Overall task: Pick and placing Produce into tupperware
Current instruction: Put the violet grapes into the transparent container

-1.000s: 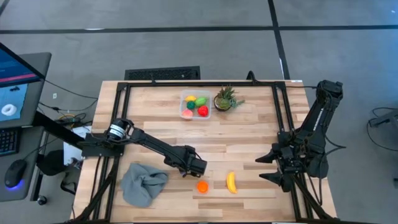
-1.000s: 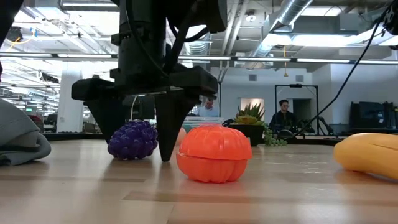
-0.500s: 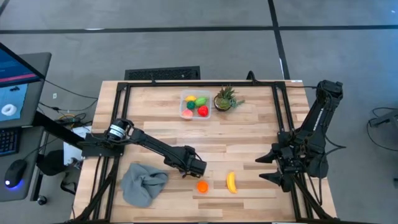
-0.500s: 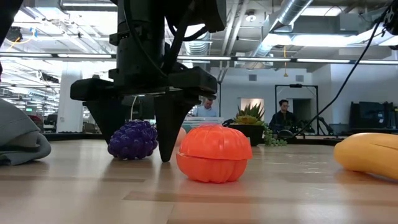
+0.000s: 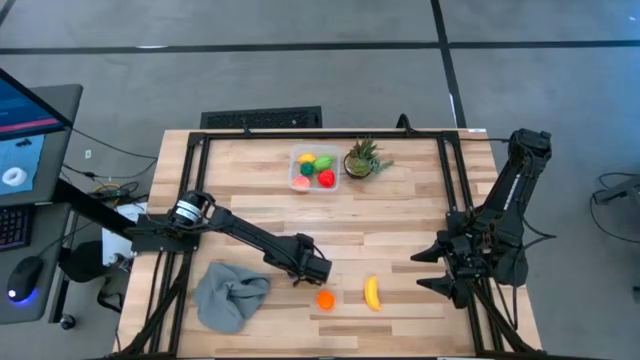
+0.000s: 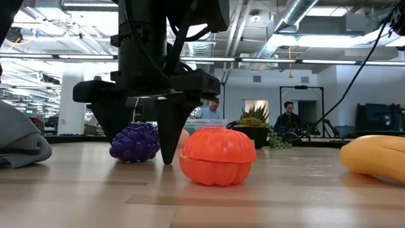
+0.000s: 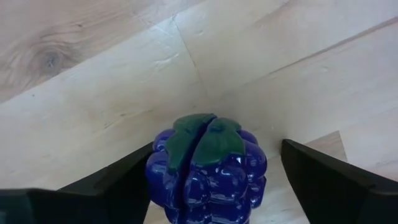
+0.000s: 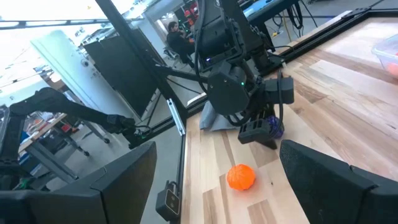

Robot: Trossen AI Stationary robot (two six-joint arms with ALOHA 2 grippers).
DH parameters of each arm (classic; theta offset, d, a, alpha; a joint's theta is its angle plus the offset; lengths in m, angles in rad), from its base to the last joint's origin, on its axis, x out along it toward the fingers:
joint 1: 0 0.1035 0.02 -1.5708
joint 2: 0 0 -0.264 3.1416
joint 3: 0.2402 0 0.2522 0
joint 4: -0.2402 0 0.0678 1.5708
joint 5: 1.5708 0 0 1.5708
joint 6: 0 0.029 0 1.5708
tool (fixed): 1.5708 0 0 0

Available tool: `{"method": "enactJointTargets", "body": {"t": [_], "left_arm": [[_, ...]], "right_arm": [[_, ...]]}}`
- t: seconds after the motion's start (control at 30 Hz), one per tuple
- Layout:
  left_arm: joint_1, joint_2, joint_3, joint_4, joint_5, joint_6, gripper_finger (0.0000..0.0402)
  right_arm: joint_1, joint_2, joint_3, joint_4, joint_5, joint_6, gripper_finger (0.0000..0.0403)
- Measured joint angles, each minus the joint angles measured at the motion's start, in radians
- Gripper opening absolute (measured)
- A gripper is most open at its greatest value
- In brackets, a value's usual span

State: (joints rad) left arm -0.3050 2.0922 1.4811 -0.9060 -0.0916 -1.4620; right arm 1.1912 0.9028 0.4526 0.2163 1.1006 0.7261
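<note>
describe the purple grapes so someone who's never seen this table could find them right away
Start at the grey cloth near the table's front edge and follow the left arm to the left gripper. The grapes sit between its open fingers: a knobbly purple bunch with a green leaf, unlike the smooth orange fruit beside them.

Left claw (image 6: 140,142) crept slightly forward, fingers still spread around purple grapes (image 6: 135,142).

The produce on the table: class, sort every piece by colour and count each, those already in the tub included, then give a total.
Yellow: 2, banana and one in the tub
Green: 2, both in the tub
Red: 1
Pink: 1
Orange: 1
Purple: 1, grapes between the left pincer fingers
Total: 8
</note>
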Motion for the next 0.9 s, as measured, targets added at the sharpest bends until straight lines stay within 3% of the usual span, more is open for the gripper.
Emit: {"method": "enactJointTargets", "body": {"t": [0.4,0.9], "left_arm": [[0.001,-0.001,0.000,0.000,-0.003,0.000,0.0238],[0.001,-0.005,0.001,-0.007,-0.002,0.000,0.0227]], "right_arm": [[0.000,0.000,0.000,-0.001,0.000,0.000,0.0363],[0.000,0.000,0.000,-0.005,0.000,0.000,0.0363]]}}
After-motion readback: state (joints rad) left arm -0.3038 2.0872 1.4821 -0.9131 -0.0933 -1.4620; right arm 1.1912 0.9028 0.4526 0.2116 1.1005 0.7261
